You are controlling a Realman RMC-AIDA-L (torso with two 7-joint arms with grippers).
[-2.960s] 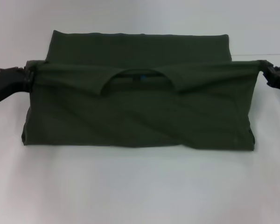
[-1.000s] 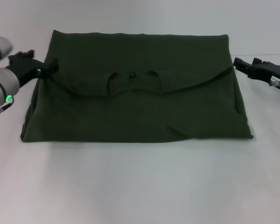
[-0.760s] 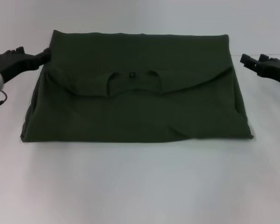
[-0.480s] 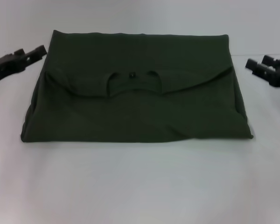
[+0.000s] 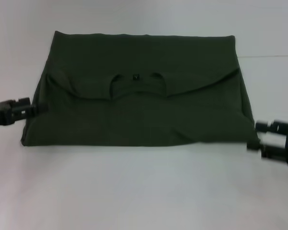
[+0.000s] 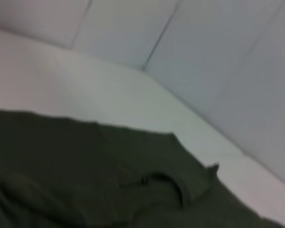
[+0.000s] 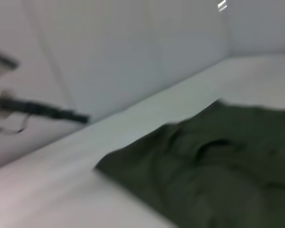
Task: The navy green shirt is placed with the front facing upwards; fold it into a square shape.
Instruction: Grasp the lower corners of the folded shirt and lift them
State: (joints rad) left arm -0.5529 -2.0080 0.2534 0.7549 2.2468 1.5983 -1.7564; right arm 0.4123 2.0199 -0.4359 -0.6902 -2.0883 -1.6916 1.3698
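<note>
- On the white worktop (image 5: 144, 191), centre of head view: the navy green shirt (image 5: 144, 91), folded into a wide rectangle. A top flap is laid over toward the far side, and the round neck opening (image 5: 137, 84) faces up near the middle.
- L side, head view: left gripper (image 5: 33, 109) well above the worktop, at the shirt's left edge near its near-left corner. Fingers wide open; tips above the cloth edge. They do not pinch the fabric.
- R side, head view: right gripper (image 5: 259, 136) just beside the shirt's near-right corner. Two fingers seen apart, one above the other, gap between them, nothing held. Contact w/ the cloth: cannot tell.
- Left wrist view: only this view gives a low look across the shirt (image 6: 109, 185) from its left side. Neck band (image 6: 173, 183) stands up as a raised loop; a rolled fold (image 6: 28, 192) of fabric lies closer in. Pale wall behind. Own fingers not shown.
- Right wrist view: shirt (image 7: 209, 171) seen from the opposite side, a corner pointing left. Far off, a dark arm (image 7: 38, 110), most likely the left one, reaches in over the worktop; head view shows it from above only. Own fingers not shown.
</note>
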